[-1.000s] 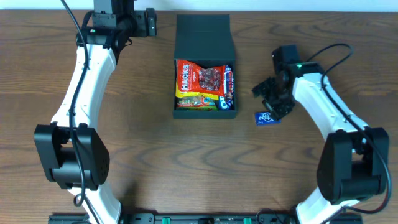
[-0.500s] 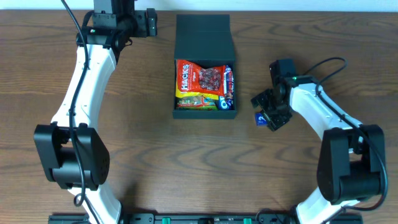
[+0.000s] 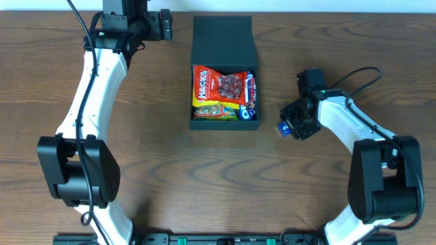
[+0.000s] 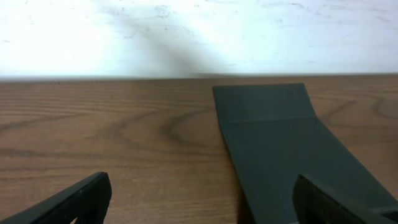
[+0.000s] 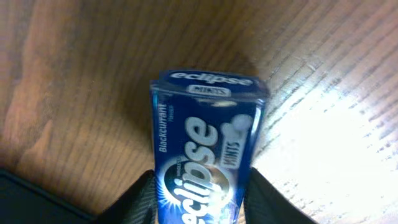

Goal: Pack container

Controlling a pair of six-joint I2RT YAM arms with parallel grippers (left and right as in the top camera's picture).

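The dark teal-green container [image 3: 224, 121] stands open at the table's middle, its flap lid [image 3: 223, 37] laid back; snack packets [image 3: 219, 93] fill it. The lid also shows in the left wrist view [image 4: 280, 143]. My right gripper [image 3: 293, 127] is to the right of the container, shut on a blue Eclipse mints box [image 5: 203, 149], whose corner shows in the overhead view [image 3: 283, 127]. Both fingers press the box's sides in the right wrist view. My left gripper [image 3: 165, 25] is open and empty at the back, left of the lid.
The brown wooden table [image 3: 163, 170] stretches around the container. A white wall [image 4: 186, 31] rises behind the table's back edge. A dark edge of the container [image 5: 25, 199] shows at the right wrist view's lower left.
My right gripper has come down over the mints box, turned and closed on it. The box has shifted slightly left. The left arm has not moved.
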